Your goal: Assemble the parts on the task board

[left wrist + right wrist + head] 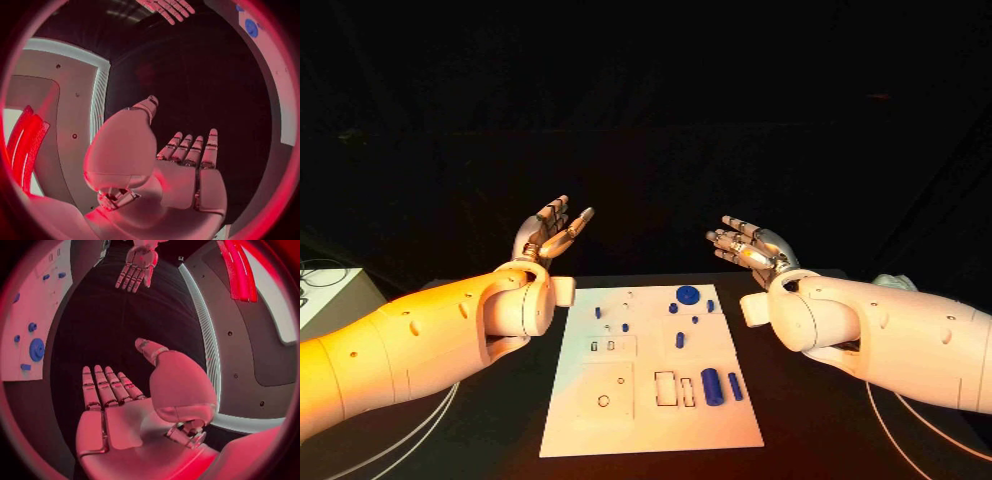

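From my head camera, the task board (651,372) lies flat on the black table (834,420) between my arms. My left hand (548,232) and my right hand (751,246) are both raised beyond the board's far edge, palms facing each other, fingers spread, holding nothing. On the board I see the blue parts unassembled as far as I can judge: a round blue disc (688,294) near the far edge, several small blue pegs (679,339) scattered mid-board, and two longer blue bars (714,386) lying beside rectangular outlines near the front. Whether any small piece is already seated, I cannot tell.

From my left wrist, my left hand (187,165) is open, its fingers straight and apart, with the board (275,60) at the rim and my right hand (165,7) across from it.

From my right wrist, my right hand (119,405) is likewise wide and empty; the board (28,300) with the disc (37,349) sits to one side, my left hand (137,265) beyond.

I judge the assembly not begun: every part is left to pick and place.
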Tool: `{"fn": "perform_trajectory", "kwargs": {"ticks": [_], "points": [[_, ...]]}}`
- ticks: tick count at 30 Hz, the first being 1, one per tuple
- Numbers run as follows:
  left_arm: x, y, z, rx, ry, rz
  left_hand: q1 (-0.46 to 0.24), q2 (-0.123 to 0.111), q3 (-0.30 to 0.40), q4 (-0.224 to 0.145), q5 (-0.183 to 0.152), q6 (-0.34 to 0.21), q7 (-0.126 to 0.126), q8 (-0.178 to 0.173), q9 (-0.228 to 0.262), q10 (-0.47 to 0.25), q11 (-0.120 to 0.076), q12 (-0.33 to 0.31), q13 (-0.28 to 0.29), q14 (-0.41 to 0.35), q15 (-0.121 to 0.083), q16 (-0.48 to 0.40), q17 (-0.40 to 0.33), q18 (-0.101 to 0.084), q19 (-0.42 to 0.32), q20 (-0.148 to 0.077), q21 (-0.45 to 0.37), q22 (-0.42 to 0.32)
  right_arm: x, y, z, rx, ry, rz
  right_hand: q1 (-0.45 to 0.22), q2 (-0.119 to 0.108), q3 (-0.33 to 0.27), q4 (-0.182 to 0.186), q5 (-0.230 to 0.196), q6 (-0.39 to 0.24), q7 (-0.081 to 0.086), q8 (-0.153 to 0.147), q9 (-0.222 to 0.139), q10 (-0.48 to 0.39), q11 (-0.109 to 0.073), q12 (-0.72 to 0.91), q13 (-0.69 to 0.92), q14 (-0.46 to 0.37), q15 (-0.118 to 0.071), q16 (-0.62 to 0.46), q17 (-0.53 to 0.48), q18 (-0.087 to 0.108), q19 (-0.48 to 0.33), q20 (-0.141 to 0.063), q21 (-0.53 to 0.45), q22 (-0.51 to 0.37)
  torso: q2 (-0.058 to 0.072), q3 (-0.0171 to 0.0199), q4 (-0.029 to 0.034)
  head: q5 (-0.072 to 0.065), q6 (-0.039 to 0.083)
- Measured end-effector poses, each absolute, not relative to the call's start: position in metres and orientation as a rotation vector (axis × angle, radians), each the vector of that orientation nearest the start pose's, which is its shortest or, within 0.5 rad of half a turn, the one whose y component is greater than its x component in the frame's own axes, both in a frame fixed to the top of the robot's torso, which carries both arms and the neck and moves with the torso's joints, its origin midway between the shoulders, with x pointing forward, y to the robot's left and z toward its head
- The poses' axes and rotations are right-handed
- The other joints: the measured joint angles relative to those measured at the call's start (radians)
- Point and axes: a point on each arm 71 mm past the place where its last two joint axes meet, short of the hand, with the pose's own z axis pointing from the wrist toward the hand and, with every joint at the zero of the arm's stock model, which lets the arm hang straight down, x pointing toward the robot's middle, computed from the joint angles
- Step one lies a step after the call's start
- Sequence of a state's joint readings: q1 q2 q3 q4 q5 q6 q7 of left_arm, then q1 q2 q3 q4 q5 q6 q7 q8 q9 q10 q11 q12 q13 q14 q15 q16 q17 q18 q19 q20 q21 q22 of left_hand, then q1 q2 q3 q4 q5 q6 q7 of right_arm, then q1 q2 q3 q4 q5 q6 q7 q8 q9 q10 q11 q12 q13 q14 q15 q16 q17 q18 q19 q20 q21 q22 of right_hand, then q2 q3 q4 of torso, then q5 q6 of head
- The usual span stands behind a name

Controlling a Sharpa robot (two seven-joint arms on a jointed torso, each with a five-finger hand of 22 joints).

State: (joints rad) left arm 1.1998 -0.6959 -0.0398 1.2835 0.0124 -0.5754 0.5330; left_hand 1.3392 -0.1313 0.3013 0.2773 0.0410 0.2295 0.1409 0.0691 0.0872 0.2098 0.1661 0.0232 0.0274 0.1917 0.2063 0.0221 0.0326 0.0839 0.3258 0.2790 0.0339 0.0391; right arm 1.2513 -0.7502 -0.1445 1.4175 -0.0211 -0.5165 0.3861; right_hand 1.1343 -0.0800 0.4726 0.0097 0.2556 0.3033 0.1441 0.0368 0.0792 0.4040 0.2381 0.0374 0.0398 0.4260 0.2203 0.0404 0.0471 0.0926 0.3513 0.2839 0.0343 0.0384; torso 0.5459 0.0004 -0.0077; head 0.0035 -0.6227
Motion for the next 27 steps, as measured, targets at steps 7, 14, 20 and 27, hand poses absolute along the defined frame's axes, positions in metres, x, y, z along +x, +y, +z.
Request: {"fn": "perform_trajectory", "kwargs": {"ticks": [7,14,20,27], "points": [[0.536,0.224,-0.183,-1.082,1.141,-1.319,0.049,0.009,0.01,0.01,0.005,0.047,0.0,0.018,0.013,0.059,0.037,0.01,0.007,0.061,0.027,0.019,0.013,0.016,0.031,0.012,0.011,0.006,0.515,-0.206,-0.193,1.064,1.481,1.333,0.06,-0.001,0.024,-0.025,0.0,0.096,0.006,0.024,0.018,0.13,0.006,0.013,0.009,0.151,0.001,0.032,0.019,0.025,0.103,0.005,0.018,0.009,0.0,0.0,0.0,0.0,0.0],[0.519,0.246,-0.176,-1.075,1.16,-1.362,0.057,0.017,0.035,-0.016,0.005,0.354,0.021,0.142,0.099,0.54,0.07,0.116,0.05,0.531,0.002,0.169,0.105,0.073,0.412,0.011,0.127,0.059,0.53,-0.224,-0.169,0.687,1.482,1.206,0.125,-0.015,0.051,-0.074,-0.006,0.314,0.026,0.08,0.057,0.388,-0.018,0.029,0.02,0.39,-0.032,0.08,0.046,0.062,0.372,-0.003,0.065,0.026,0.023,-0.0037,0.0051,-0.008,-0.019],[0.504,0.246,-0.171,-1.05,1.195,-1.417,0.054,0.019,0.075,-0.042,0.005,0.539,0.055,0.209,0.135,0.742,0.021,0.136,0.046,0.765,-0.064,0.273,0.181,0.086,0.611,-0.03,0.217,0.084,0.533,-0.221,-0.155,0.388,1.493,1.102,0.152,-0.038,0.076,-0.099,-0.012,0.47,0.051,0.119,0.081,0.541,-0.047,0.032,0.021,0.538,-0.071,0.115,0.063,0.077,0.552,-0.037,0.108,0.035,0.048,-0.0094,0.0124,-0.017,-0.017],[0.486,0.249,-0.16,-1.019,1.23,-1.473,0.06,0.008,0.125,-0.076,0.005,0.586,0.068,0.217,0.135,0.82,-0.009,0.108,0.043,0.888,-0.107,0.366,0.271,0.086,0.72,-0.081,0.287,0.11,0.534,-0.216,-0.14,0.122,1.497,0.975,0.171,-0.057,0.074,-0.114,-0.031,0.581,0.066,0.145,0.096,0.675,-0.082,0.032,0.024,0.688,-0.12,0.158,0.095,0.077,0.714,-0.09,0.172,0.055,0.08,-0.014,0.0207,-0.026,-0.008]]}}
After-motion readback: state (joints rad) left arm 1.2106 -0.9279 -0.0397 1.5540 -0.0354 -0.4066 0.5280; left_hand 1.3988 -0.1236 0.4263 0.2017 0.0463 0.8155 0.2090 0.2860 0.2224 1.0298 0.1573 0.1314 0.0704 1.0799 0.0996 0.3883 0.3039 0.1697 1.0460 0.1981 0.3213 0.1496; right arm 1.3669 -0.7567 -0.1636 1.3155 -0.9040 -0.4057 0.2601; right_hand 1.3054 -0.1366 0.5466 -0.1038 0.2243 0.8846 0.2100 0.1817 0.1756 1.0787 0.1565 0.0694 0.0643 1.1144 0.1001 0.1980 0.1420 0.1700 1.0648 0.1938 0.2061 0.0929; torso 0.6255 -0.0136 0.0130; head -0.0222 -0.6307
